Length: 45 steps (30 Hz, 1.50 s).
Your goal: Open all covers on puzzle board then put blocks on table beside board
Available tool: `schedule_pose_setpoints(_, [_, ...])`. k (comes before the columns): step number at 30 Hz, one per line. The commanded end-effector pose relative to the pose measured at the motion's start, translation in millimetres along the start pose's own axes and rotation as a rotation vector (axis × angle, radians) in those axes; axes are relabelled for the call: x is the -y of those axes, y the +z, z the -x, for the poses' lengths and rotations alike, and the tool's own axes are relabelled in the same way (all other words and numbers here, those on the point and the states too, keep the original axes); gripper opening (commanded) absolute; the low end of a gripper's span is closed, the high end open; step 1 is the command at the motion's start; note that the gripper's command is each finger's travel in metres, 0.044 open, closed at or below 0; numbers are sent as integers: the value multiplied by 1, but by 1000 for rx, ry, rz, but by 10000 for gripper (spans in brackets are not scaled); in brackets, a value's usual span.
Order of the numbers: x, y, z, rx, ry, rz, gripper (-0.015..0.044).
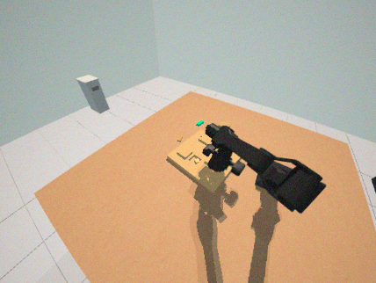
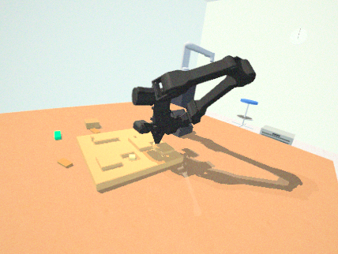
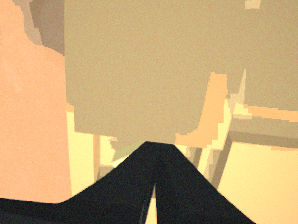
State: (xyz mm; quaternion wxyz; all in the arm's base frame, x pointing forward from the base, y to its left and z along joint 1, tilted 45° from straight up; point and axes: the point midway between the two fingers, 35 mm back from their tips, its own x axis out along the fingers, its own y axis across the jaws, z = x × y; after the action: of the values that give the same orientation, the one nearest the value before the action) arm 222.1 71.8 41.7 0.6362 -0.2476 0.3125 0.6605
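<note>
Gripper: the black gripper (image 2: 157,140) is clenched tight with nothing between its fingers; in the wrist view the two fingers meet at a single point with only a hairline slit between them.
Gripper position: it points straight down, its tip at or just above the right-hand part of the puzzle board (image 2: 118,173), beside a raised cover (image 2: 143,143).
Arm: the dark arm (image 2: 197,75) arches up from its base and folds back down over the board, throwing a long shadow across the table.
Board: a pale wooden slab lying flat on the orange table (image 2: 237,221), with raised covers and recessed wells on top; one small light block (image 2: 132,157) sits in a well near the middle.
Blocks off the board: a green block (image 2: 58,135) rests on the table to the left of the board, well apart from it; an orange block (image 2: 65,162) lies nearer, just off the left edge; two more tan pieces (image 2: 93,125) lie beyond the far corner.
Room: a blue stool (image 2: 248,103) stands by the far wall.
</note>
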Motion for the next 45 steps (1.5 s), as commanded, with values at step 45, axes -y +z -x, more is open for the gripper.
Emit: schedule_pose_setpoints(45, [-2, 30, 24, 12, 5, 0, 0])
